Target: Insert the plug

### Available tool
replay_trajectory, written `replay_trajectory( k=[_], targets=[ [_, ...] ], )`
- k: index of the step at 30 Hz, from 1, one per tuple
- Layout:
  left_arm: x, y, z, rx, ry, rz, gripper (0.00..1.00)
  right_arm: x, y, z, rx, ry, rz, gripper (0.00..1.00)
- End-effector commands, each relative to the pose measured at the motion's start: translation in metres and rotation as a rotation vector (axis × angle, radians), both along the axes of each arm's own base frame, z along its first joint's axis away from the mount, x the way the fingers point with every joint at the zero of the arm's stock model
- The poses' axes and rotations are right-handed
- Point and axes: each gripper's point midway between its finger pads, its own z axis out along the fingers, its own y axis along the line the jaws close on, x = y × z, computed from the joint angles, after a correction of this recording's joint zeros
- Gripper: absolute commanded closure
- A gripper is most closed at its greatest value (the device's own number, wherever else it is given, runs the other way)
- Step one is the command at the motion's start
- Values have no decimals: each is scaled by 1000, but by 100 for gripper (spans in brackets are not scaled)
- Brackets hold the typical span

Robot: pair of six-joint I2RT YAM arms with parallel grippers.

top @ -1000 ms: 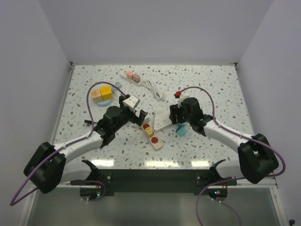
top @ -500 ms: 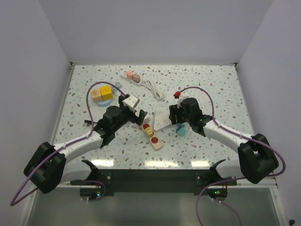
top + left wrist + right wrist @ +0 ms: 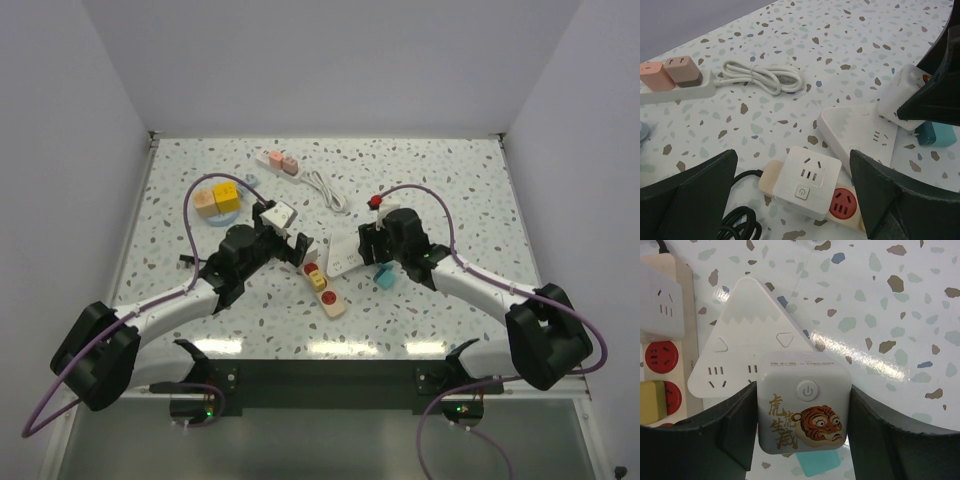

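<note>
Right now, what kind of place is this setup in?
Probably a robot test cell, not a home: a speckled tabletop boxed in by plain white walls, with a beige power strip and a triangular socket block set out for plugging practice.

Left jaws wide — right jaws clamped.

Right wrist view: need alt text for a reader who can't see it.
The right hand grips a white square plug adapter with a tiger print and a power button, overlapping the near edge of a white triangular socket block on the speckled table. A beige power strip with red sockets lies at the left edge.
</note>
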Motion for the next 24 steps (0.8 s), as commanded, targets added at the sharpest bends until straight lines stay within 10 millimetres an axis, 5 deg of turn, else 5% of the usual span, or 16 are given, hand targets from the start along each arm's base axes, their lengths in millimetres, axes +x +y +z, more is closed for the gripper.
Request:
replay_trajectory(
  k=[1,24],
  targets=[
    [5,-3,23,-49,-35,-2,0,17,3,22,5,-64,-24,100],
    [5,-2,23,-51,-38,-1,0,13,5,19,4,-39,-14,100]
  ],
)
